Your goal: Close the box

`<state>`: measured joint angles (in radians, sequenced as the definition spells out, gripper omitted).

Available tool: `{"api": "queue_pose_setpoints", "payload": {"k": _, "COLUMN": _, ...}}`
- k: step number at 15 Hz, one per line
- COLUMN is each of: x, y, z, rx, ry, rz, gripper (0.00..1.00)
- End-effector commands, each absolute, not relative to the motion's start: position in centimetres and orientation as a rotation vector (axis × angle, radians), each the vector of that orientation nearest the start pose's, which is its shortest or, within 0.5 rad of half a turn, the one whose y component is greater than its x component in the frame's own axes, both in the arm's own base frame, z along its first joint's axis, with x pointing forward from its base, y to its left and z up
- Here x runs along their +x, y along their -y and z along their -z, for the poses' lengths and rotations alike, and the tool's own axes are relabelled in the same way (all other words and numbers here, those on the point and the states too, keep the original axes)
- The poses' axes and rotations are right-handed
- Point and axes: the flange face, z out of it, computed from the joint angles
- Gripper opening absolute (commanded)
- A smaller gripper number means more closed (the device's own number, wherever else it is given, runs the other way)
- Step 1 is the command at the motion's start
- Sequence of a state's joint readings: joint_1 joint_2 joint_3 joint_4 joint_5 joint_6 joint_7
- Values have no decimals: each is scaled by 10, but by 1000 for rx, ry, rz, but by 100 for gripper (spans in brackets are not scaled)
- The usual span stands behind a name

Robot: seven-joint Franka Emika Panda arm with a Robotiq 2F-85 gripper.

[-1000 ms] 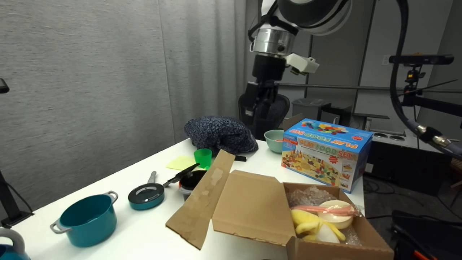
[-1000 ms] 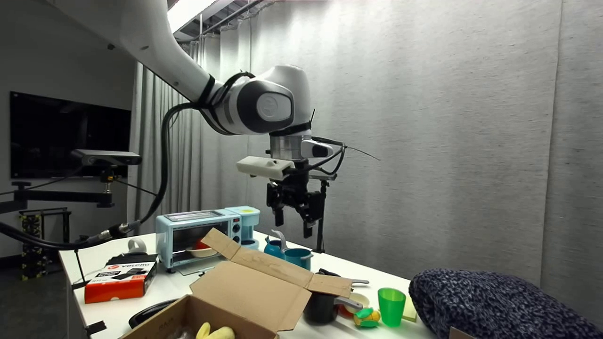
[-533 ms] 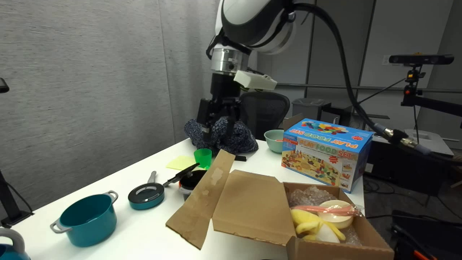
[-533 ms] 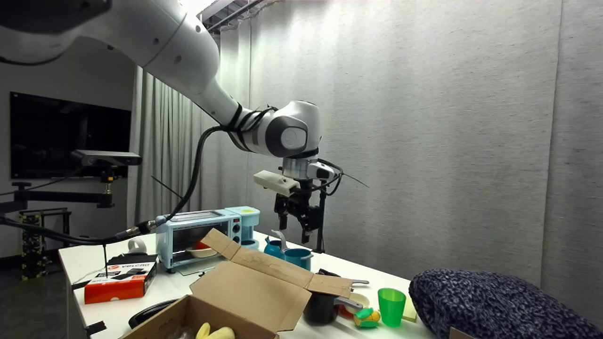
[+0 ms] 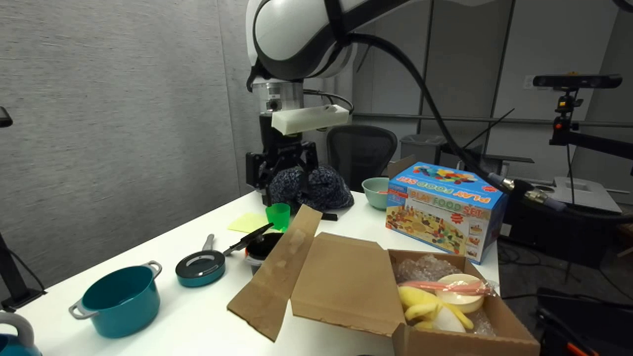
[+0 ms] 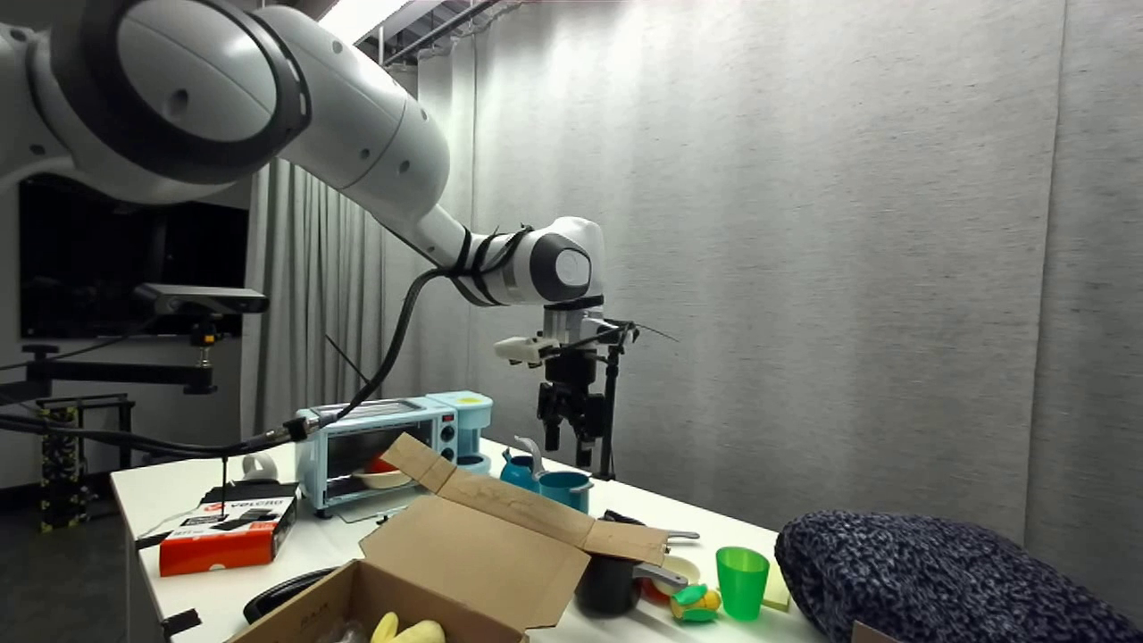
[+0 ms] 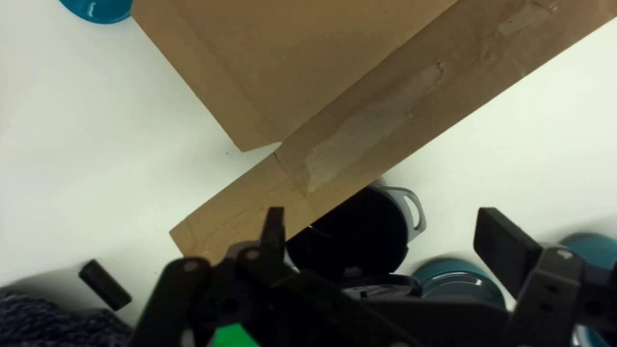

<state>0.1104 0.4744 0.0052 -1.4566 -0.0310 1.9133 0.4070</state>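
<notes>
The brown cardboard box (image 5: 465,343) stands open on the white table with yellow items, a cream bowl, pink utensils and bubble wrap inside. Its wide lid flap (image 5: 351,284) is folded out over the table, away from the opening. A narrow end strip (image 5: 277,274) stands up from the lid's far edge. The lid also shows in an exterior view (image 6: 482,558) and fills the top of the wrist view (image 7: 299,62). My gripper (image 5: 286,195) is open and empty, pointing down above the table beyond the strip. In the wrist view the gripper (image 7: 381,217) spans wide, left finger over the strip's end.
A black pot (image 7: 356,236) sits partly under the strip. A teal pan (image 5: 203,267), teal pot (image 5: 118,296) and green cup (image 5: 278,216) stand near. A dark blue cloth (image 5: 331,190) and a printed toy box (image 5: 440,212) lie at the back. A toaster oven (image 6: 308,464) stands opposite.
My gripper has moved down and out past the lid strip, leftward in an exterior view, and turned somewhat. It stays open. The box and its flaps have not moved.
</notes>
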Motion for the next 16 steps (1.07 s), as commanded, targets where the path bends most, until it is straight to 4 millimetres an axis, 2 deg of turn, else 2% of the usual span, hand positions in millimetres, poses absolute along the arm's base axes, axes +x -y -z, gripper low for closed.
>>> {"api": "queue_pose_setpoints", "payload": {"k": 1, "x": 701, "y": -81, "z": -399, "rx": -3231, "ry": -670, "rz": -129, "gripper": 100}}
{"api": "queue_pose_setpoints", "payload": {"k": 4, "x": 704, "y": -83, "z": -382, "rx": -3232, "ry": -793, "rz": -251, "gripper": 100}}
{"api": "queue_pose_setpoints", "payload": {"k": 8, "x": 711, "y": -80, "z": -361, "rx": -3206, "ry": -859, "rz": -360, "gripper": 100}}
{"api": "queue_pose_setpoints", "payload": {"k": 13, "x": 728, "y": -78, "z": -349, "rx": -3192, "ry": -849, "rz": -290, "gripper": 100}}
{"api": "queue_pose_setpoints", "payload": {"k": 16, "x": 728, "y": -80, "z": -345, "rx": -3152, "ry": -847, "rz": -371, "gripper": 100}}
